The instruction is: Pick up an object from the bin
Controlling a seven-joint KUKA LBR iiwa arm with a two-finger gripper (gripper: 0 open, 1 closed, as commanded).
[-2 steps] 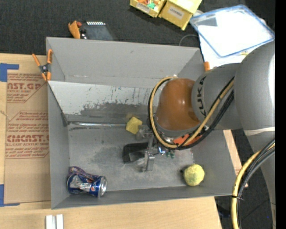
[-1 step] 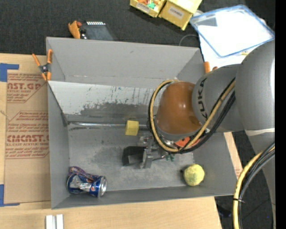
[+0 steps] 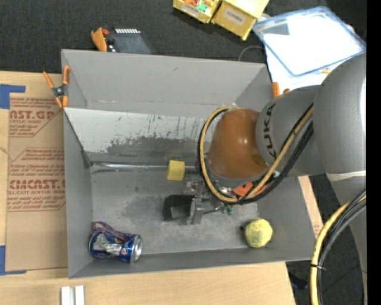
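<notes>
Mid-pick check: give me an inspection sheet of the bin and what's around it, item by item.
Surface: bin is grey metal, with a scuffed floor and a streaked back wall.
Job's things: black block at mid-floor; yellow cube by the back wall; crushed can in the near corner at the view's left; yellow-green ball near the front at the view's right.
Clutter: nothing seen.
Grippers: gripper is low at mid-floor, right beside the black block; a grasp cannot be told.
Cables: cables loop round the orange wrist cover, above the things.
Surroundings: yellow boxes and a blue-edged sheet lie beyond the far wall.
</notes>
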